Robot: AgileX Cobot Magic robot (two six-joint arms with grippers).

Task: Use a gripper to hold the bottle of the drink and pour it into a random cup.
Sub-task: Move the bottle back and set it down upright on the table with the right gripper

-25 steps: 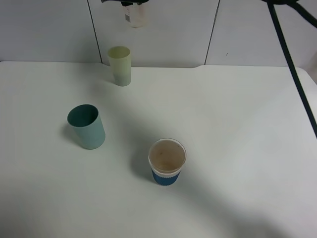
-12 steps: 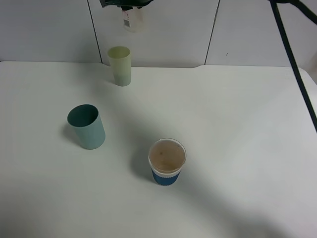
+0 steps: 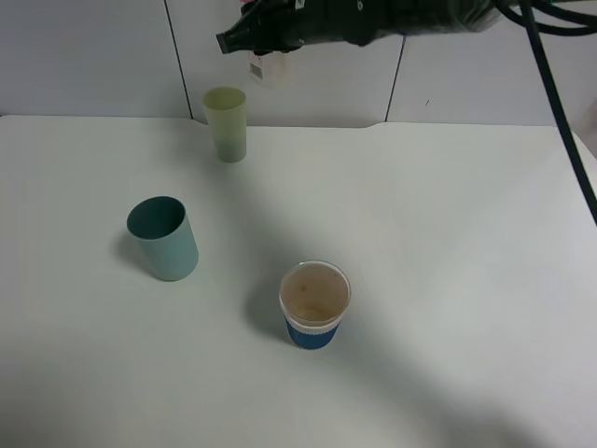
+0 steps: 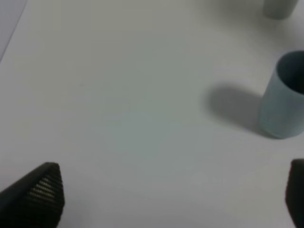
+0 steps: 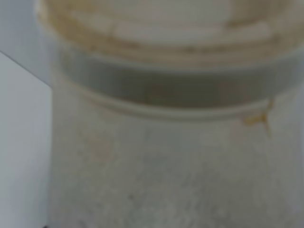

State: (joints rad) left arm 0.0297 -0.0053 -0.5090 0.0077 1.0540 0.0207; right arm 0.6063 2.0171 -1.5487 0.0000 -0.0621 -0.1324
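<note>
White table point(image 3: 466, 280) lies below; right end effector point(image 3: 254, 45) clamps bottle point(image 3: 270, 71).

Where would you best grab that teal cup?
Likely across the middle of its wall, coming in level from the side. The teal cup stands upright, mouth open upward, round and smooth with no handle, so opposite sides give jaws an even hold.

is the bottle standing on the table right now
No, the bottle hangs in the right pincer, up in front of the wall and higher than the pale yellow cup.
</note>
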